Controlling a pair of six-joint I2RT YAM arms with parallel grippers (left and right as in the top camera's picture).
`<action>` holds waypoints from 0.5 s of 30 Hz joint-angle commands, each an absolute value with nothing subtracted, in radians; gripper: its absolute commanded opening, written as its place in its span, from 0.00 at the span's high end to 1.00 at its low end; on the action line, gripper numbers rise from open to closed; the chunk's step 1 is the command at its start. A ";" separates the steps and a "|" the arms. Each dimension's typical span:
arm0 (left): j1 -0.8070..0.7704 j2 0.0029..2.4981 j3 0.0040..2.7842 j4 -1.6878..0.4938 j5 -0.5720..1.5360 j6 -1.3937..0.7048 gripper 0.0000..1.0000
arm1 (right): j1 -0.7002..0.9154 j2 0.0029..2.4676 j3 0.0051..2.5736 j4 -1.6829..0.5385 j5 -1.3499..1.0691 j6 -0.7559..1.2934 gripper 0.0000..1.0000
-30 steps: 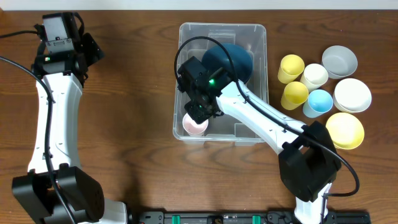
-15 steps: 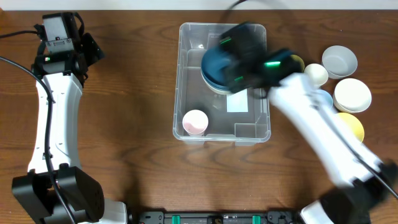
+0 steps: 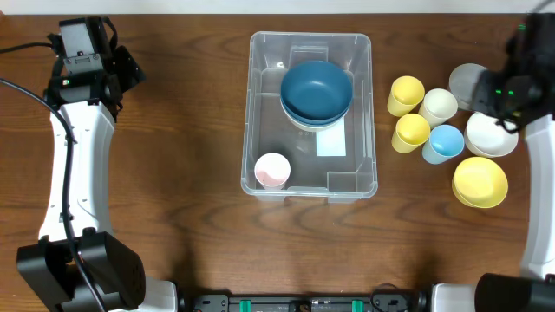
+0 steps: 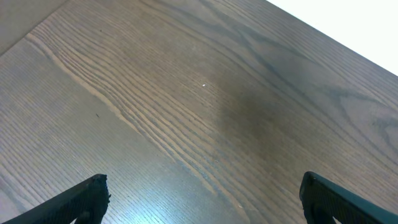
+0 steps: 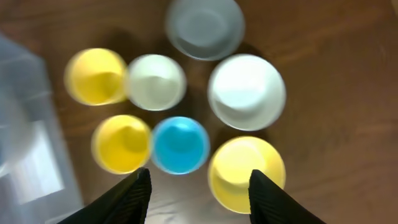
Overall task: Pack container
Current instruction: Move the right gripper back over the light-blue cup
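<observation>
Two arms stand wide apart: the right gripper (image 5: 199, 199) hovers above the white and grey bowls at the right, jaws spread, empty. The left gripper (image 4: 205, 208) hangs far-left, jaws spread. The container (image 3: 260, 113) sits at the middle of the table (image 3: 182, 173).

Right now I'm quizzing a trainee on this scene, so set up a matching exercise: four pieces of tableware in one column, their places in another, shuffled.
Things
1. dark blue bowl
2. pink cup
3. light blue cup
4. big yellow bowl

Places (overhead view)
a. on the table, right next to a yellow cup
b. in the bin, upper half
c. on the table, lowest loose piece in the picture
d. in the bin, lower-left corner

Pairs: 1-b, 2-d, 3-a, 4-c
</observation>
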State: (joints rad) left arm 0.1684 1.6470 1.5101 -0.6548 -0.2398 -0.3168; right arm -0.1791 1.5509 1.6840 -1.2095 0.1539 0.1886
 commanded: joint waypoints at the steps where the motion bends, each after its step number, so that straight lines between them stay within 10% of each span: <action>1: 0.172 1.633 1.523 -0.658 -0.252 -0.315 0.02 | -0.242 1.558 1.620 -1.185 0.153 0.213 0.45; 15: 0.172 1.633 1.523 -0.658 -0.252 -0.315 0.02 | -0.288 1.558 1.195 -0.796 0.069 0.153 0.25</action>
